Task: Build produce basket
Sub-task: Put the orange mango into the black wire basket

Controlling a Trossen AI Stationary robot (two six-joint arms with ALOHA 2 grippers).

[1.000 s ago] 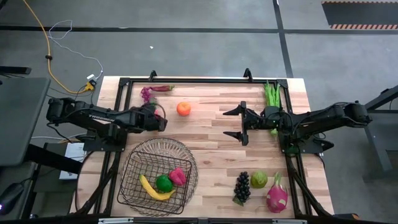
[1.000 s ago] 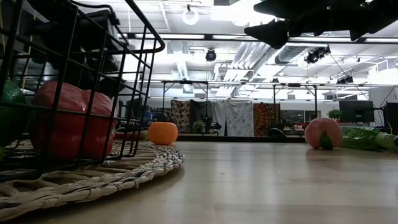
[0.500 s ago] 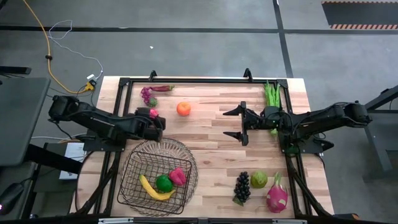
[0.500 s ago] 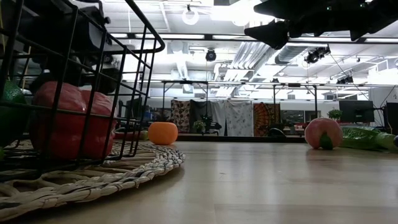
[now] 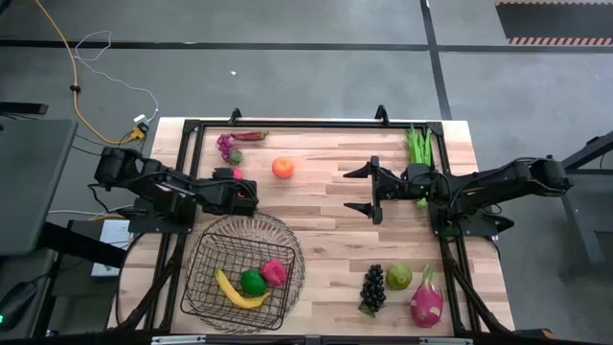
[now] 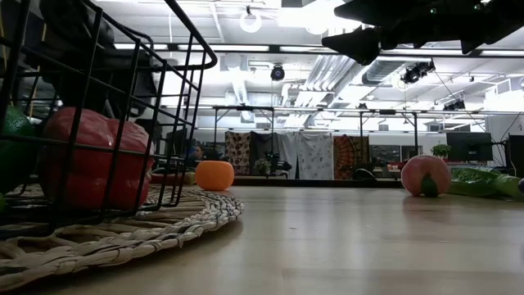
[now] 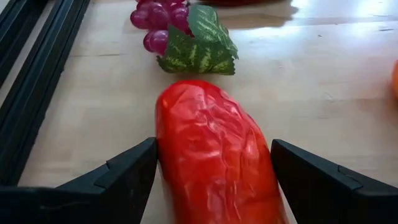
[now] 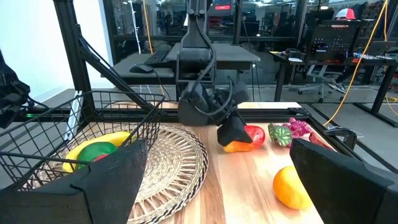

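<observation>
High view: left claw (image 5: 241, 195) at centre left, just above the wire basket (image 5: 203, 287), part open around a red-yellow mango (image 5: 236, 173). Basket at lower left, containing banana (image 5: 234, 293), lime (image 5: 252, 283) and a pink-red fruit (image 5: 274, 271). Right claw (image 5: 362, 190) at centre right, spread wide, empty.

Low view: basket (image 6: 188, 98) at left on a woven mat (image 6: 164, 225); orange (image 6: 214, 174) beyond on the tabletop (image 6: 352, 238).

Left wrist view: mango (image 7: 211, 155) between both fingers (image 7: 127, 171), purple grapes (image 7: 158, 22) beyond.

Right wrist view: left claw (image 8: 239, 134) part open around mango (image 8: 247, 138).
</observation>
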